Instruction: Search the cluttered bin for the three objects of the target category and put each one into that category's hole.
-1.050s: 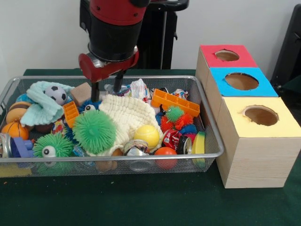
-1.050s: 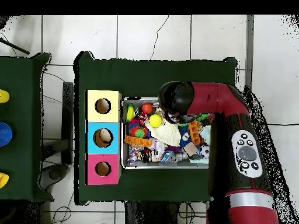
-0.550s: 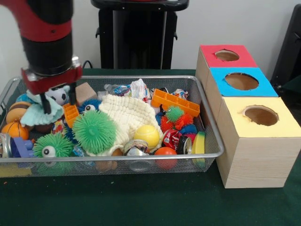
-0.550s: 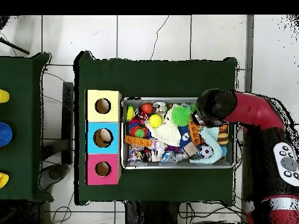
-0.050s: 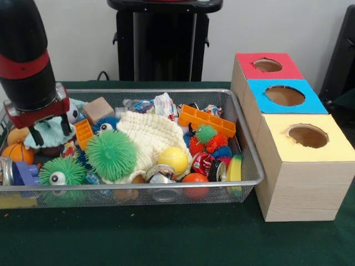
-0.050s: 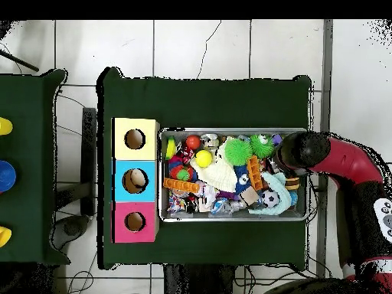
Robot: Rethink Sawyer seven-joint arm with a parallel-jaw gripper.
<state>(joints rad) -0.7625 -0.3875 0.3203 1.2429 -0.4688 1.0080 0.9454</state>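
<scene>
At the left end of the wire bin point(image 5: 138, 93), the gripper point(image 5: 51, 132) is hanging low over the clutter, its two short black fingers point(image 5: 37, 136) standing apart with nothing between them. Just under and behind it a pale blue cloth point(image 5: 52, 132) is lying, with a small soccer ball point(image 5: 73, 113) peeking out beside the gripper and an orange basketball point(image 5: 15, 152) sitting lower at the left wall. The task sentence is not saying which category is wanted, so I cannot tell which of these is the target; if it is the balls, both are sitting just beside the open fingers, one to each side, while the yellow ball point(image 5: 173, 159) is lying well off to the right, past the green spiky ball point(image 5: 111, 154) and the cream cloth point(image 5: 152, 136). Further right, the block of three holes point(image 5: 294, 133) is standing outside the bin, well apart from the gripper, so any catch is facing a carry across the whole bin.
</scene>
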